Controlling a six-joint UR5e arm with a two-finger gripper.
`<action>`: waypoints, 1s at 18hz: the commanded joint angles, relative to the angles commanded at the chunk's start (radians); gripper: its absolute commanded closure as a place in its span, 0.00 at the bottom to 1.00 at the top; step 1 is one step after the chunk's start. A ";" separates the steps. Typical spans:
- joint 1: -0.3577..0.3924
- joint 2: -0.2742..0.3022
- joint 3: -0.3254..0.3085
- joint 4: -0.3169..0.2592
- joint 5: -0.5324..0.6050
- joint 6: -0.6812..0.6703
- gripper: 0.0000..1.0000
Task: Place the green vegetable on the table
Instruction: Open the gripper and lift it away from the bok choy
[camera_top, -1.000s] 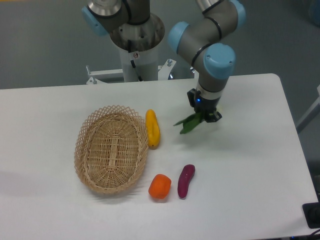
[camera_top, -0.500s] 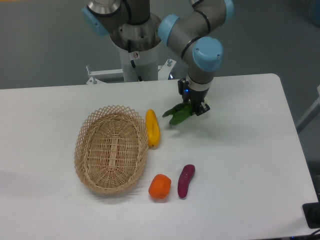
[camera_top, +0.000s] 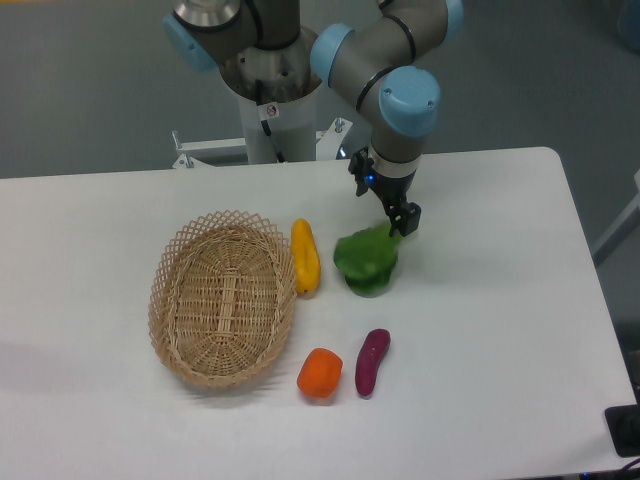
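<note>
You can't really see the stalk end of the green vegetable (camera_top: 366, 262), it runs up under the gripper (camera_top: 397, 217), but from this angle you can tell the jaws are spread apart. Its leafy end is actually resting on the table (camera_top: 500, 300). It sits just right of the yellow vegetable (camera_top: 305, 256), which lies against the basket (camera_top: 222, 297). Below the green vegetable are the purple vegetable (camera_top: 371, 361) and an orange one (camera_top: 320, 372). Bare tabletop runs from the green vegetable to the right edge.
</note>
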 joint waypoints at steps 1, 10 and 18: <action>0.000 -0.014 0.025 0.000 0.000 -0.008 0.00; 0.008 -0.107 0.207 -0.005 0.008 -0.014 0.00; 0.006 -0.206 0.361 -0.015 0.011 -0.120 0.00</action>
